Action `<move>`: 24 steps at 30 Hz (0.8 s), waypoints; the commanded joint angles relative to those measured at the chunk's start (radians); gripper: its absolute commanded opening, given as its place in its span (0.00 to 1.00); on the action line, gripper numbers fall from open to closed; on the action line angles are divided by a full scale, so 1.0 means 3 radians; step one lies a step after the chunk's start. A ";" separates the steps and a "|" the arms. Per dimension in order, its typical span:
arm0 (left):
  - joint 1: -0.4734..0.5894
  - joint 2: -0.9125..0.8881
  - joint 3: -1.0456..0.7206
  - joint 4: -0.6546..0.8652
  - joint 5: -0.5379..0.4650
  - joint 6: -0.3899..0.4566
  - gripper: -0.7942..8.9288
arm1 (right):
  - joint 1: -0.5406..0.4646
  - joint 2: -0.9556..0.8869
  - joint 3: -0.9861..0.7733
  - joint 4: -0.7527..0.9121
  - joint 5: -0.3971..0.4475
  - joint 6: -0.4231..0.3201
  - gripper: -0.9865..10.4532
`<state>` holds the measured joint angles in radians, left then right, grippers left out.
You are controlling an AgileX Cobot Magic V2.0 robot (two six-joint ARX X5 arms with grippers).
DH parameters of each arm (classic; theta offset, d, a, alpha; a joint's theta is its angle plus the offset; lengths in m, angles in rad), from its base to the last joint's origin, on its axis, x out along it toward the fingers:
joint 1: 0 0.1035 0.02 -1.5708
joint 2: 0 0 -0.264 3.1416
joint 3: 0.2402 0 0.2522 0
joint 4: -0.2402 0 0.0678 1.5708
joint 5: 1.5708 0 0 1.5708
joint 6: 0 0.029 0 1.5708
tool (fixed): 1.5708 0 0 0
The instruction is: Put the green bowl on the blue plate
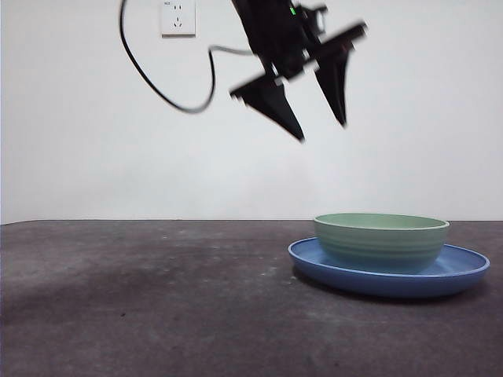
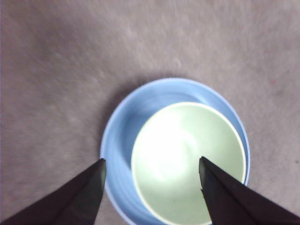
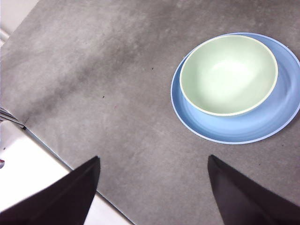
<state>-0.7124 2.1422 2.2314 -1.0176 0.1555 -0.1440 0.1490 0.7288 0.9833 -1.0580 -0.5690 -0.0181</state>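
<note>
The grey table (image 1: 141,298) carries the blue plate (image 1: 464,271), and the green bowl (image 1: 381,239) sits upright on it, off-centre. High above them hangs the left gripper (image 1: 322,129), its 2 jaws spread and empty. The right gripper (image 3: 152,161) waits well apart, jaws spread too.
</note>
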 commanded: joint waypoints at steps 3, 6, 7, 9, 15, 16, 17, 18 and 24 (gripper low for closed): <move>0.0131 -0.0474 0.0107 -0.0116 -0.0008 0.0042 0.44 | 0.0006 0.0019 0.0065 0.0027 0.0005 0.0036 0.41; 0.0245 -0.0738 0.0106 -0.0224 -0.0008 0.0058 0.44 | 0.0006 0.0019 0.0065 0.0032 0.0006 0.0036 0.41; 0.0287 -0.0828 0.0099 -0.0266 -0.0008 0.0076 0.44 | 0.0006 0.0019 0.0065 0.0033 0.0010 0.0036 0.41; 0.0365 -0.0987 0.0072 -0.0347 -0.0008 0.0093 0.44 | 0.0006 0.0020 0.0065 0.0036 0.0050 0.0036 0.41; 0.0547 -0.1544 -0.0306 -0.0520 -0.0006 0.0231 0.44 | 0.0006 0.0019 0.0065 0.0034 0.0144 0.0036 0.41; 0.0557 -0.1639 -0.0412 -0.0518 -0.0006 0.0257 0.44 | 0.0006 0.0019 0.0065 0.0034 0.0154 0.0036 0.41; 0.0570 -0.1770 -0.0572 -0.0484 -0.0006 0.0257 0.44 | 0.0006 0.0020 0.0065 0.0034 0.0154 0.0036 0.41; 0.0581 -0.1869 -0.0712 -0.0440 -0.0006 0.0263 0.44 | 0.0006 0.0022 0.0065 0.0034 0.0154 0.0037 0.41; 0.0593 -0.2693 -0.2015 0.0111 0.0197 0.0322 0.44 | 0.0006 0.0023 0.0065 0.0034 0.0154 0.0037 0.41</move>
<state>-0.5304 1.3495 1.6814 -0.9962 0.1974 -0.0715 0.1490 0.7288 0.9833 -1.0573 -0.5228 -0.0181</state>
